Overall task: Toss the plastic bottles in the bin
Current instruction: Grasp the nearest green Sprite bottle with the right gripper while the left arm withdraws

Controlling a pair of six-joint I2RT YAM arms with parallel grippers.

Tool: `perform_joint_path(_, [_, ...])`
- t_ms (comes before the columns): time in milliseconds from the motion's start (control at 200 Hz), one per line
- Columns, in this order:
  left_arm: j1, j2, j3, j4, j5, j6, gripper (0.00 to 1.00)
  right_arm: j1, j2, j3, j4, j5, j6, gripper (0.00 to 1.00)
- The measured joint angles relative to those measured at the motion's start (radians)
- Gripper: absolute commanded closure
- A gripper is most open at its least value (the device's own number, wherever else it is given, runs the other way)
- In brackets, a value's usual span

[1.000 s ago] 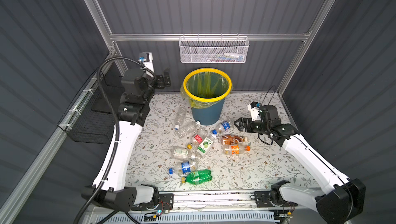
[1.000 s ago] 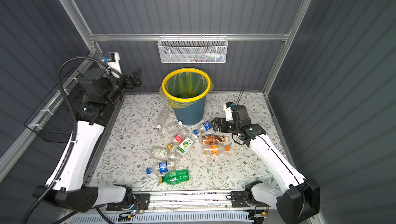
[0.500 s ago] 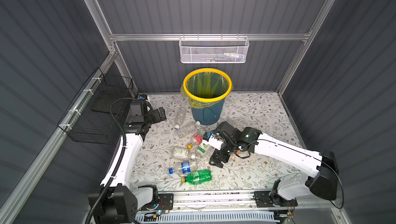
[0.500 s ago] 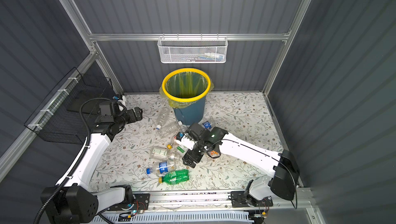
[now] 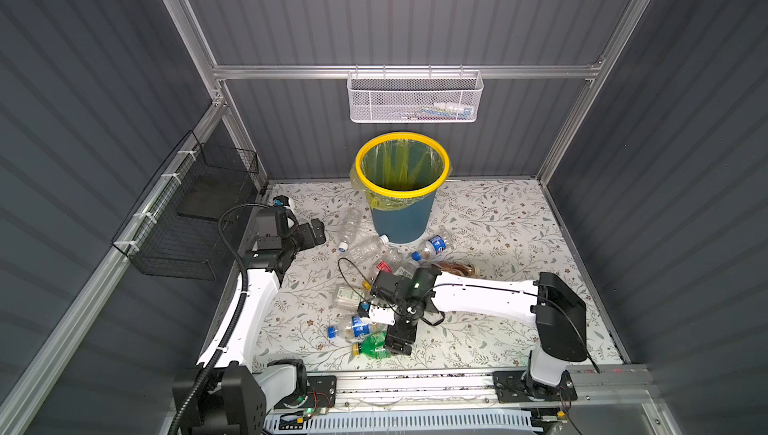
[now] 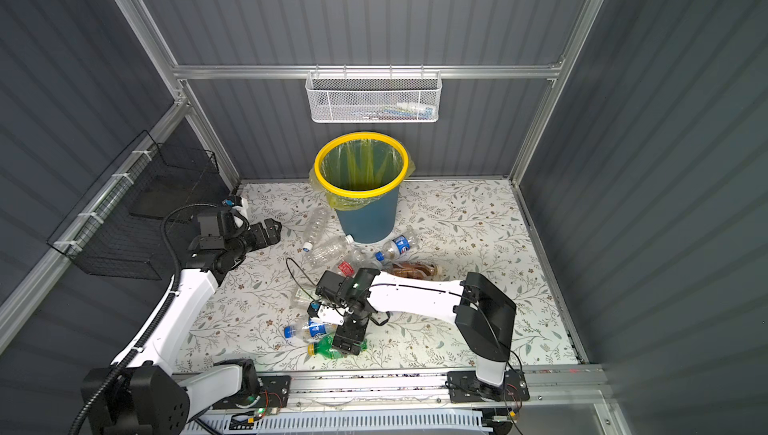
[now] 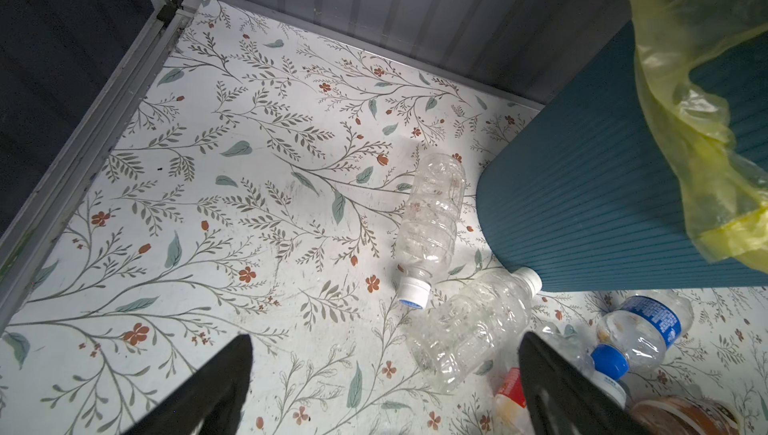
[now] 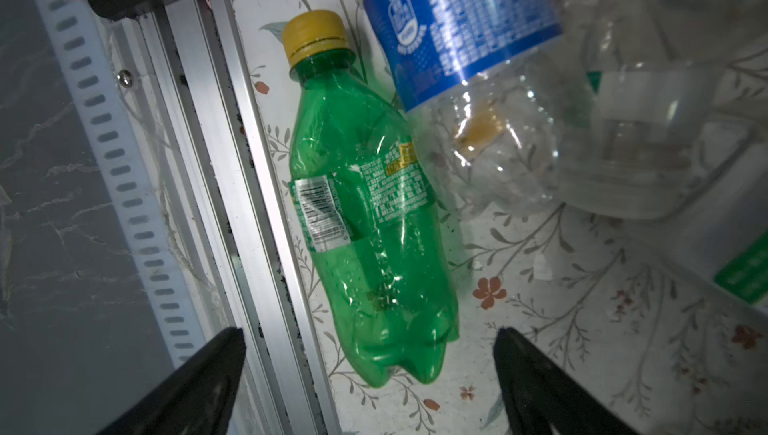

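Right gripper (image 8: 368, 337) wide open, empty, poised over base end of green bottle (image 8: 365, 204). Bottle lies flat on table (image 8: 582, 349) along front rail (image 8: 224, 142), crosswise to jaws. Bin (image 5: 402, 221) stands at back; left gripper (image 7: 386, 339) open, empty.

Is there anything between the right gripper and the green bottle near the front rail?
Nothing visible does. The right gripper is open above the green bottle, whose body shows bare in the right wrist view. Only the blue-labelled bottle lies close beside its neck end.
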Motion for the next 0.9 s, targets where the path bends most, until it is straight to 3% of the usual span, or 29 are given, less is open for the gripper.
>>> perform_joint_path(375, [0.0,0.0,-0.011,0.018,0.003,0.0,0.0,0.012,0.074,-0.024,0.066,0.036,-0.035,0.1])
perform_joint_path(901, [0.0,0.023,-0.027,0.032,0.011,0.0,0.0,0.037,0.021,-0.154,0.183,0.091,-0.013,0.38])
